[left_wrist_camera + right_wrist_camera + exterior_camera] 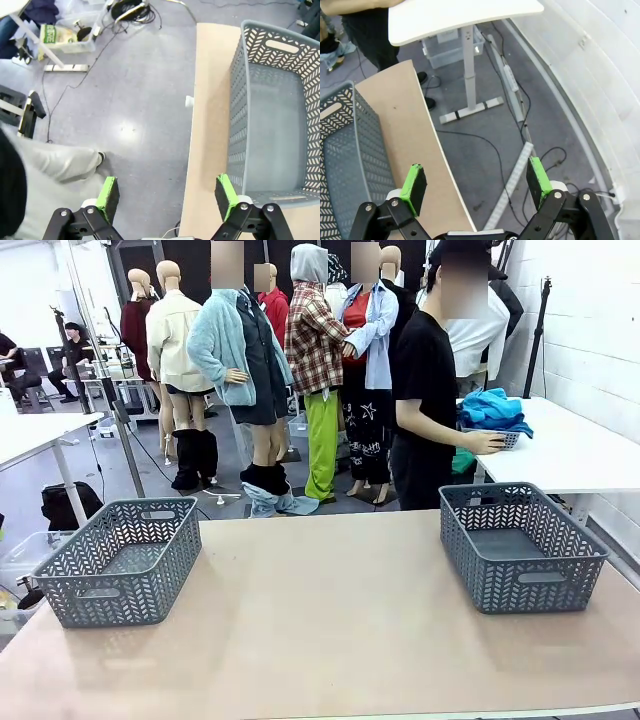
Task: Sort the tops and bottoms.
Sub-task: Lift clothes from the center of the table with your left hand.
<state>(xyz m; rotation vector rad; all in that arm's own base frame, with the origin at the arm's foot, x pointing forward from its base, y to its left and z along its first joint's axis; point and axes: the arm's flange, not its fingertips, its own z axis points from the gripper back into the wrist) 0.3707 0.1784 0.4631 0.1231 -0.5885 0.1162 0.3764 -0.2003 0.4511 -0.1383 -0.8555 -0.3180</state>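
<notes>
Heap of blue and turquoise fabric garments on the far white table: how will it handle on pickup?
Probably floppy: the blue and turquoise garment heap lies crumpled, folds drooping over a small pale lattice basket. Pieces look piled together, so one pinch may drag several.

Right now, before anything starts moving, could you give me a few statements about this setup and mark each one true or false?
1. The left basket and the right basket are both empty. True.
2. The blue clothes lie on the tan table between the baskets. False: they sit piled on the white side table, by the person's hand.
3. The left gripper is open. True.
4. The right gripper grips a garment. False: it is open and holds nothing, and it hangs over the floor beside the table edge.
</notes>
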